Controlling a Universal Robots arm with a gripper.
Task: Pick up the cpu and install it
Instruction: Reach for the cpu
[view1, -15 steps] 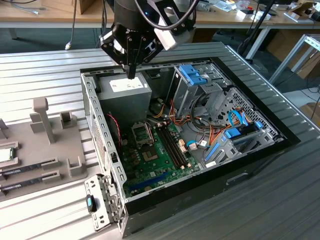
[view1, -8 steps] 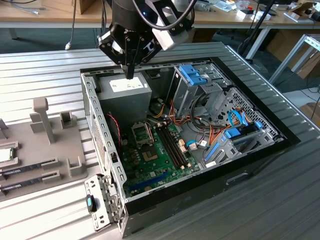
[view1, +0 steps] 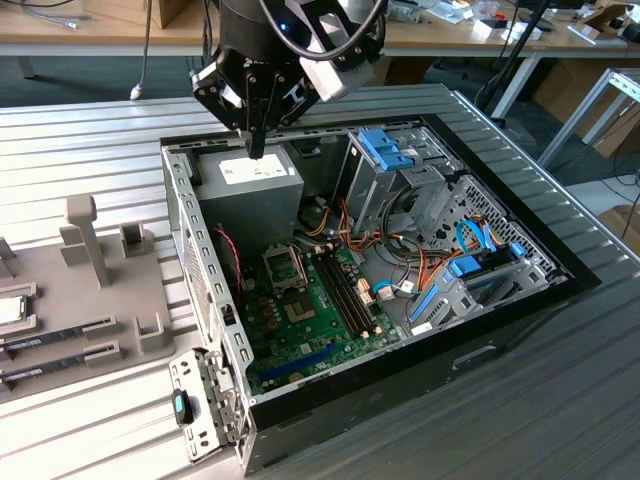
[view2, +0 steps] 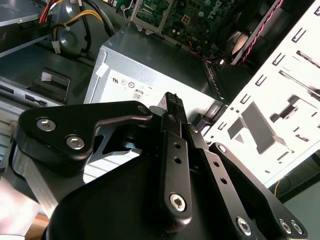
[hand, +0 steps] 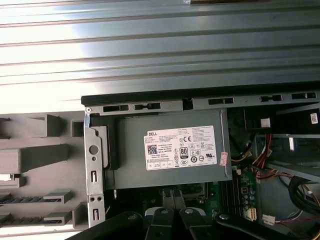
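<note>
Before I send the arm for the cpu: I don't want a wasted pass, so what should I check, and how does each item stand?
1. Gripper empty: ok, nothing is between its fingers.
2. Jaws open for the pick: not ok, they are shut.
3. Gripper over the cpu: not ok. It hangs above the power supply, while the cpu lies on the grey tray at the exterior view's left.
4. Cpu free on top: ok, nothing lies on it. The memory sticks lie next to it on the tray.
5. Socket open and empty: ok, it looks open with nothing in it.
</note>
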